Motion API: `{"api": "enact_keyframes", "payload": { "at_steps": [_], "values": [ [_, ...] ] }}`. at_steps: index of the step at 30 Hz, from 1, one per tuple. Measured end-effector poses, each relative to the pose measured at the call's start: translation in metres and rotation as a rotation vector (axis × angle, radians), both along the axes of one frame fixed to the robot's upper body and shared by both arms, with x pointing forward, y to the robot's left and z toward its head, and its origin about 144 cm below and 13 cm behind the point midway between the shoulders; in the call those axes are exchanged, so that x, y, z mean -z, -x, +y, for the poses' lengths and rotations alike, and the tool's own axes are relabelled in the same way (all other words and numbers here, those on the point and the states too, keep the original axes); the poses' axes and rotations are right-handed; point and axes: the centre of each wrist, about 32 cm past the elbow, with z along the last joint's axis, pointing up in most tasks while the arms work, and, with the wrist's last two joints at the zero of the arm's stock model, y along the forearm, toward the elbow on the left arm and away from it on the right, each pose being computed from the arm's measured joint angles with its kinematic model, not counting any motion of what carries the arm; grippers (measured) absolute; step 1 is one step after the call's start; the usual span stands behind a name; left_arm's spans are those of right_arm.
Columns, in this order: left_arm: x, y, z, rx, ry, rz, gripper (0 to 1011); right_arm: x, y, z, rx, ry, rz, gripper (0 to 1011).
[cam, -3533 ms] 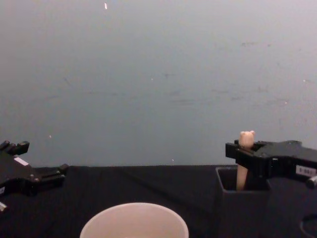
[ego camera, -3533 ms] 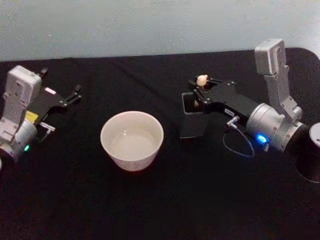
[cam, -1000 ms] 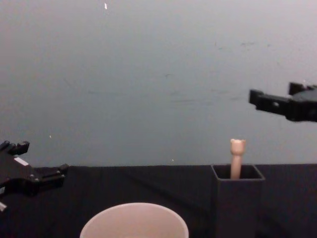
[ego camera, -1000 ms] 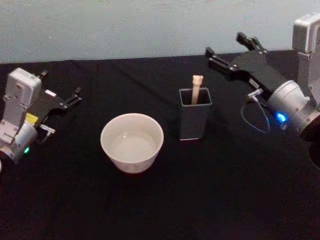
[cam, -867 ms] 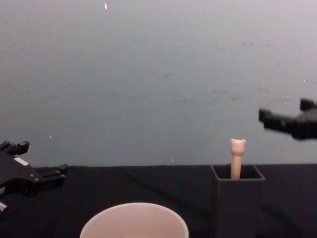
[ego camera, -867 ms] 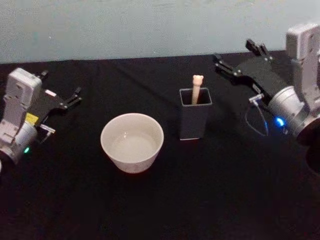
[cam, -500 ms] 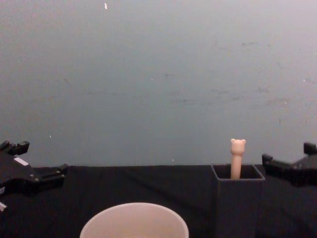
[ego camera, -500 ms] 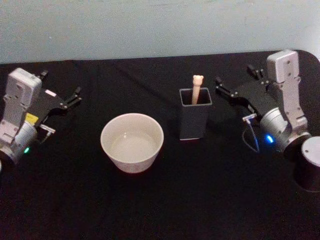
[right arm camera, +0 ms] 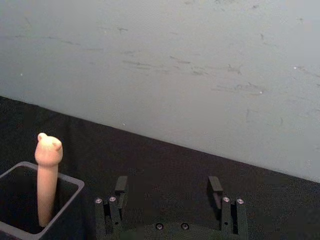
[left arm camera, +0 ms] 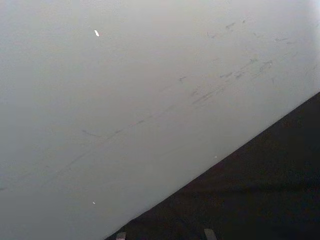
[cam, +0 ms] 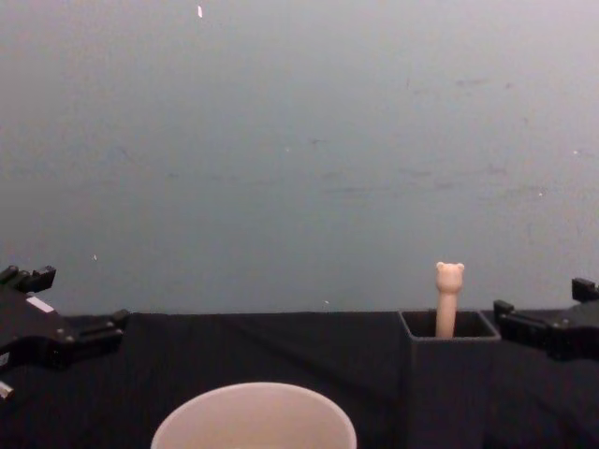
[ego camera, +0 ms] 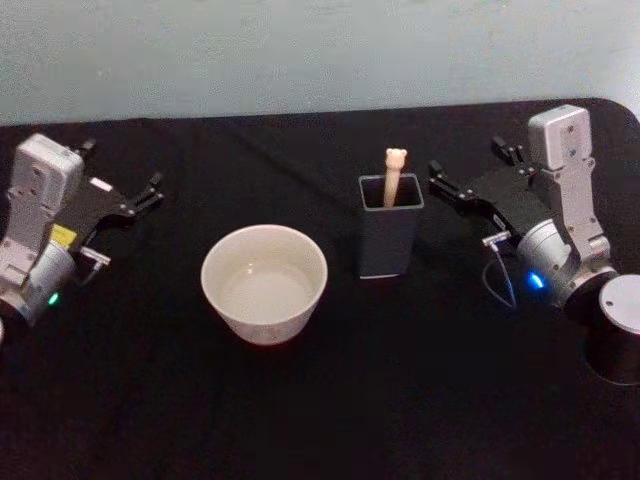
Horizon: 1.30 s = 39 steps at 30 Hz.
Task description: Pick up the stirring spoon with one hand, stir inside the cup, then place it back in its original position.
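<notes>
Head view: black matte cloth-covered table [ego camera: 330,400] against a pale grey-blue wall [ego camera: 300,50] with faint scuff marks. Centre-left of frame, the cup [ego camera: 264,283], round, smooth, cream-pink, glossy inside, plain rim. Just right of it, apart, a dark grey square holder [ego camera: 389,238], flat-walled, box-like, open top. The stirring spoon [ego camera: 393,178] stands near-upright inside the holder; slim peach handle, small bear head at top, bowl hidden within.

Right gripper [ego camera: 470,172], right of frame, flat black, on a silver-grey cylindrical arm with a blue light. It sits beside the holder, apart from it, fingers spread with a clear gap and nothing between them. Lower right edge: a dark cylinder with a pale round top [ego camera: 618,340].

Left gripper [ego camera: 122,177], far left of frame, flat black with a small white label, fingers apart, empty, well away from the cup.

Right wrist view: two black squared fingertips [right arm camera: 121,186] set wide, spoon handle rising from the holder's corner nearby.

Chest view: bear head above the holder rim, cup rim at bottom centre.
</notes>
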Motion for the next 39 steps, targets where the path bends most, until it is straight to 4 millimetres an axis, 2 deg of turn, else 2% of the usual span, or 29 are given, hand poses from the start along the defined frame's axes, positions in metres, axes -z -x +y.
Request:
{"api": "enact_keyframes", "payload": {
  "at_steps": [39],
  "values": [
    [0.0000, 0.0000, 0.0000, 0.000, 0.000, 0.000, 1001, -0.0011, 0.0000, -0.0002, 0.001, 0.001, -0.005, 1000]
  ]
}}
